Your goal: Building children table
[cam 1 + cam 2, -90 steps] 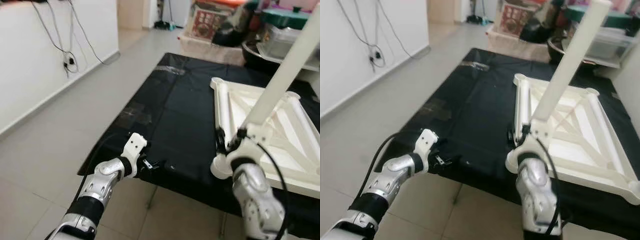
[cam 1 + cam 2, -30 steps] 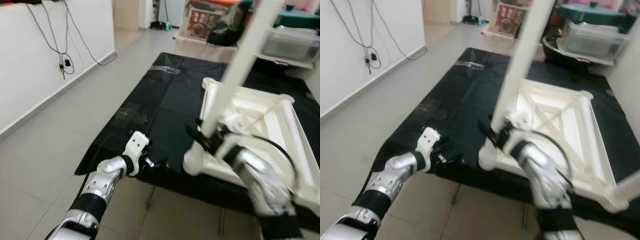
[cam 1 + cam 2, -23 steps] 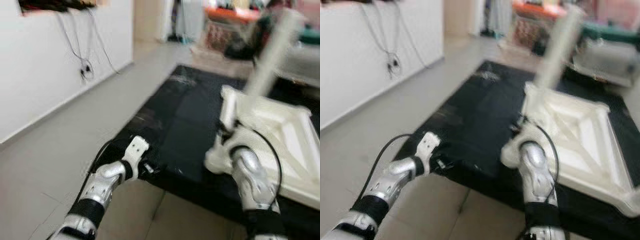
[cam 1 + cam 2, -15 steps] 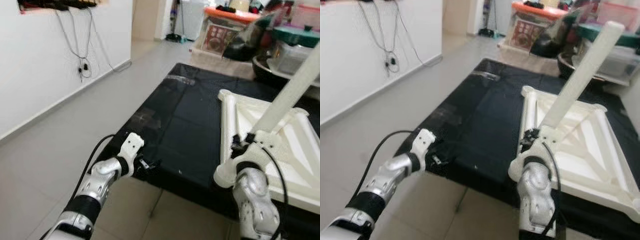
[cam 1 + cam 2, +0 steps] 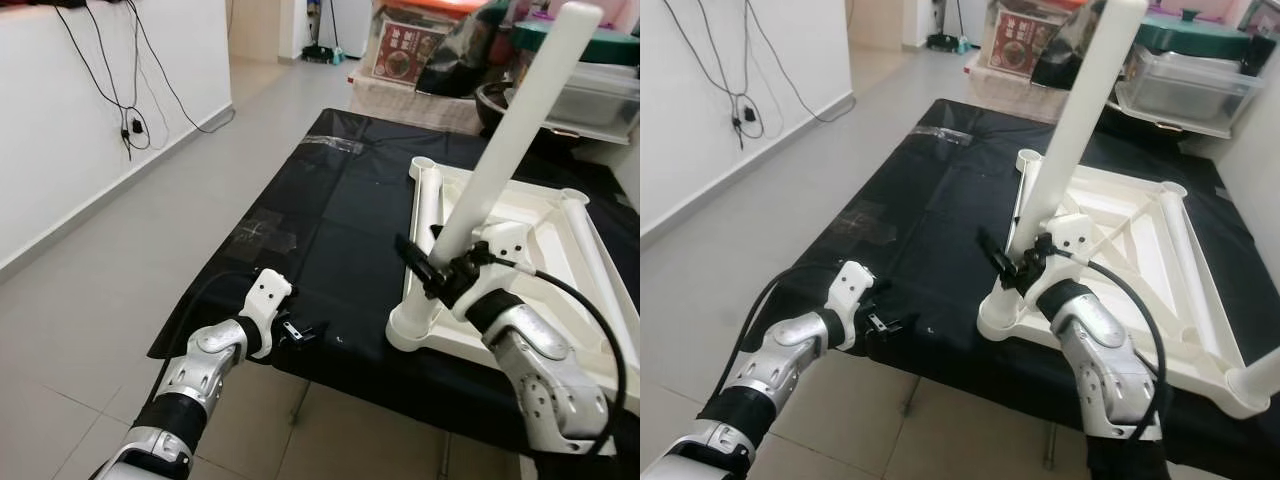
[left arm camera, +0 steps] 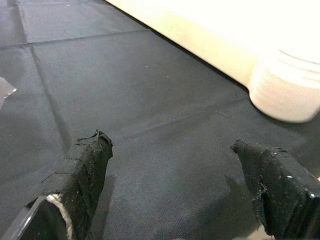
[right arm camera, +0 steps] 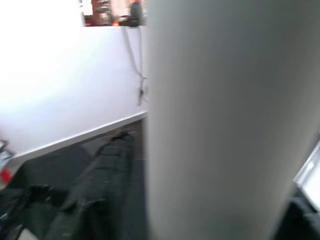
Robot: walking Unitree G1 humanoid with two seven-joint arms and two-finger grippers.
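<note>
A white wall [image 5: 70, 110] with dangling black cables [image 5: 130, 90] runs along the far left, above a grey tiled floor [image 5: 90, 300]. To its right stands a low desk [image 5: 330, 210] covered in black cloth. The left pincer [image 5: 305, 331] rests at the near left edge of that desk, and its two black fingers [image 6: 82, 170] stand wide apart just above the cloth, gripping nothing. Further right, the children's table [image 5: 540, 250] lies upside down on the black cloth, its white underside frame with crossed braces facing up. At its near left corner is a round white leg socket [image 5: 412, 330]; the left wrist view shows this socket sitting on the cloth well ahead of the left fingers. A long white table leg [image 5: 510, 130] rises at a slant from that corner, leaning up and to the right. The right pincer [image 5: 1015, 265] stands open around the lower part of this leg, just above the socket, with one black finger [image 7: 95, 195] seen beside the pale tube in the right wrist view. Beyond the desk, at the upper right, sit storage boxes [image 5: 590, 85] and household clutter.
</note>
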